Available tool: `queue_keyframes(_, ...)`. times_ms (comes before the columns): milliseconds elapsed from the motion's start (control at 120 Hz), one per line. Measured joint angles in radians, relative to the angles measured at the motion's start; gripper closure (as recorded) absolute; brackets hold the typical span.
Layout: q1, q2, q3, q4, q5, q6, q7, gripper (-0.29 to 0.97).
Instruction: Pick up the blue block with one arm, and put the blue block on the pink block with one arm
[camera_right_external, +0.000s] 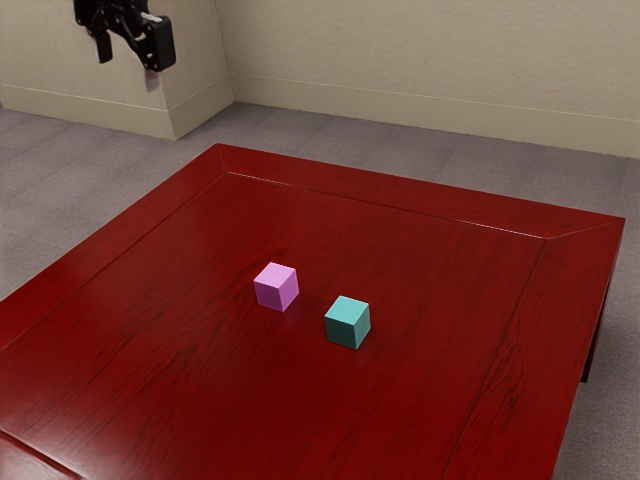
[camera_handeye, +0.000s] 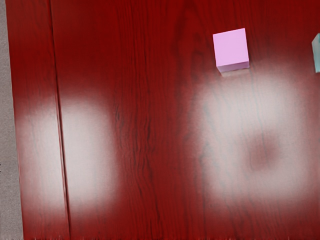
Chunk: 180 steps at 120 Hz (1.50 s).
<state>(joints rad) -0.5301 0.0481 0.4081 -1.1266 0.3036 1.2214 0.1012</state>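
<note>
A teal-blue block (camera_right_external: 347, 322) rests on the dark red table (camera_right_external: 150, 330), just off the pink block (camera_right_external: 276, 286) toward the exterior view's right, with a small gap between them. High above the table's far left corner hangs my gripper (camera_right_external: 127, 62), open and holding nothing, well away from both blocks. In the wrist view the pink block (camera_handeye: 231, 48) lies flat on the wood, and a sliver of the blue block (camera_handeye: 316, 52) shows at the picture's edge beside it.
The table has a raised border (camera_right_external: 400, 195) along its edges. Grey carpet (camera_right_external: 60, 160) surrounds it, and a beige wall with a projecting corner (camera_right_external: 190, 90) stands behind the gripper. Wide bare wood lies around both blocks.
</note>
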Motion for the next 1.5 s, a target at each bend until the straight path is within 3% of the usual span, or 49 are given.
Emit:
queue_keyframes(333,-0.02,0.095,0.001,-0.044,0.002,0.017,0.013,0.0)
queue_keyframes(542,-0.022,0.057,0.004,-0.252,-0.064,0.18,-0.003,0.0)
queue_keyframes(792,-0.029,0.074,0.01,-0.403,-0.113,0.37,-0.083,0.0)
queue_keyframes(1308,-0.04,0.202,0.009,-0.597,-0.238,0.716,-0.281,0.0)
queue_keyframes(1500,-0.041,0.278,-0.007,-0.606,-0.304,0.824,-0.343,0.0)
